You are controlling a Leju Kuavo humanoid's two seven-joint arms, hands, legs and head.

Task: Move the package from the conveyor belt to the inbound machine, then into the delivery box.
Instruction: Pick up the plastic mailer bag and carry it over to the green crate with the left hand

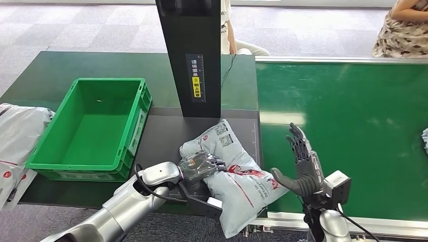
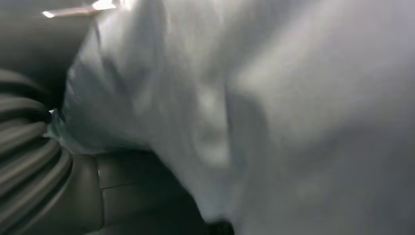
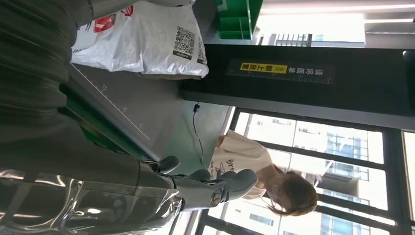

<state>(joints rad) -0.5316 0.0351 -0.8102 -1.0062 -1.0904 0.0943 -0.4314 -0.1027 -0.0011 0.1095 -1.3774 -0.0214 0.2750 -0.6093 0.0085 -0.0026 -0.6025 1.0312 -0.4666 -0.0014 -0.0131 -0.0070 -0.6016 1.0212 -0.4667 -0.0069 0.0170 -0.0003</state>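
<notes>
On dark scanner plate [image 1: 166, 136] — package [image 1: 237, 171] gripped by left hand [image 1: 199, 165]; right hand [image 1: 300, 166] spread.

Package [image 3: 147, 41] beside black column [image 3: 313, 83]

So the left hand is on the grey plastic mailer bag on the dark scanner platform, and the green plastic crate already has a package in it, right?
Not quite. In the head view the green plastic crate is empty. The left hand does rest on the grey plastic mailer bag on the dark scanner platform.
</notes>
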